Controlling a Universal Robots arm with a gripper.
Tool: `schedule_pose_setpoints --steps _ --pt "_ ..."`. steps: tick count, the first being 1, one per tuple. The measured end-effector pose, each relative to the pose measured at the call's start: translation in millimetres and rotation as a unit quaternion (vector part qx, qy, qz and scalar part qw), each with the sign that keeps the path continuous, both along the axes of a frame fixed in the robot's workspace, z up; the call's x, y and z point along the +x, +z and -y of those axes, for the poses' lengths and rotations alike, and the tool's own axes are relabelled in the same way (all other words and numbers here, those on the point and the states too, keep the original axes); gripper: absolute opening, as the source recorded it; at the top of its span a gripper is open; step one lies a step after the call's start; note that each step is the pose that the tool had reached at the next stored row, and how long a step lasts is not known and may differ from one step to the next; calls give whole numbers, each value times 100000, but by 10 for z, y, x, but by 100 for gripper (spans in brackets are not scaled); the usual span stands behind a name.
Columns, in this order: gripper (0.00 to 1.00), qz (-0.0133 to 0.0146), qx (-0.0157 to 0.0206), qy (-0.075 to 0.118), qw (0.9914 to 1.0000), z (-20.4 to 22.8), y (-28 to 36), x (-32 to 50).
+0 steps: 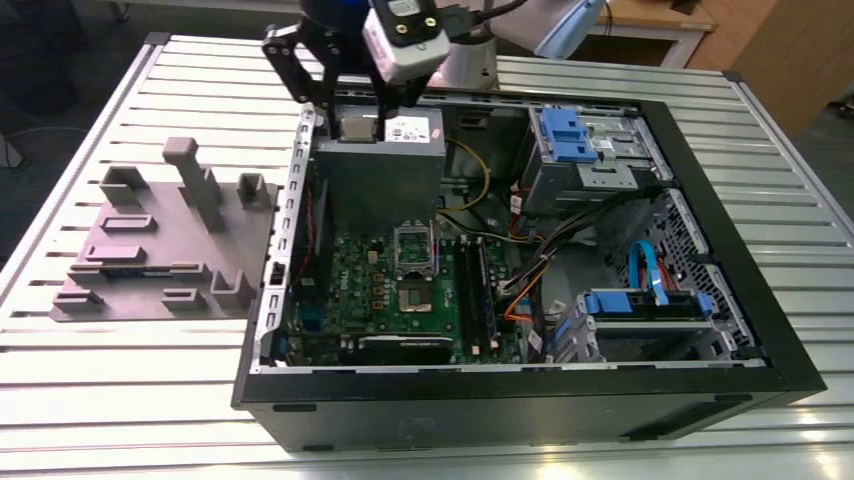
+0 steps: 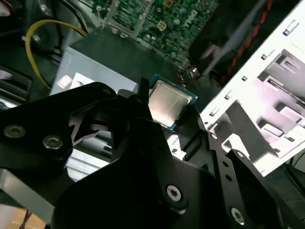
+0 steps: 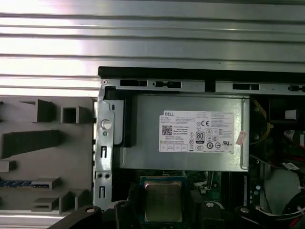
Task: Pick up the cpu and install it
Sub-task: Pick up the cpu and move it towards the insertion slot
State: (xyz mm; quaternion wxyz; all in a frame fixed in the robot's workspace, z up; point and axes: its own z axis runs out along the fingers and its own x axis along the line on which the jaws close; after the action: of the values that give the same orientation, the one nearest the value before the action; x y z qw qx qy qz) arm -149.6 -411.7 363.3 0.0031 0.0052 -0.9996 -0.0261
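Exterior view: I see gripper (image 1: 356,120) clamped on cpu (image 1: 358,129), hanging above grey power supply (image 1: 380,170) at far end of open case (image 1: 747,300). Socket (image 1: 415,250) sits nearer, on motherboard (image 1: 380,300).

Second wrist view: cpu (image 2: 167,102) pinched at edges. I judge thin grip may slip, dropping chip onto motherboard (image 2: 181,16).

First wrist view: cpu (image 3: 163,200) before power supply (image 3: 143,143). Slatted metal table (image 3: 152,33) under case, grey fixture (image 3: 47,167) beside it.

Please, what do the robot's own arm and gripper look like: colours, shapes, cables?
The gripper is matte black, built of flat jointed links fastened with silver screws. In the exterior view, a grey box-shaped camera sits on the wrist, with a dark cable leading away. The arm is pale grey with a light bluish joint cap.
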Motion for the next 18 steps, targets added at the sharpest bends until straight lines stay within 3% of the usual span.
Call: schedule_pose_setpoints --steps 13,15,18 --pt "47 -5 5 1 100000 0 -2 590" --pt "47 -13 -2 2 100000 5 -2 635" --pt "47 -11 -17 -16 100000 57 -4 644"
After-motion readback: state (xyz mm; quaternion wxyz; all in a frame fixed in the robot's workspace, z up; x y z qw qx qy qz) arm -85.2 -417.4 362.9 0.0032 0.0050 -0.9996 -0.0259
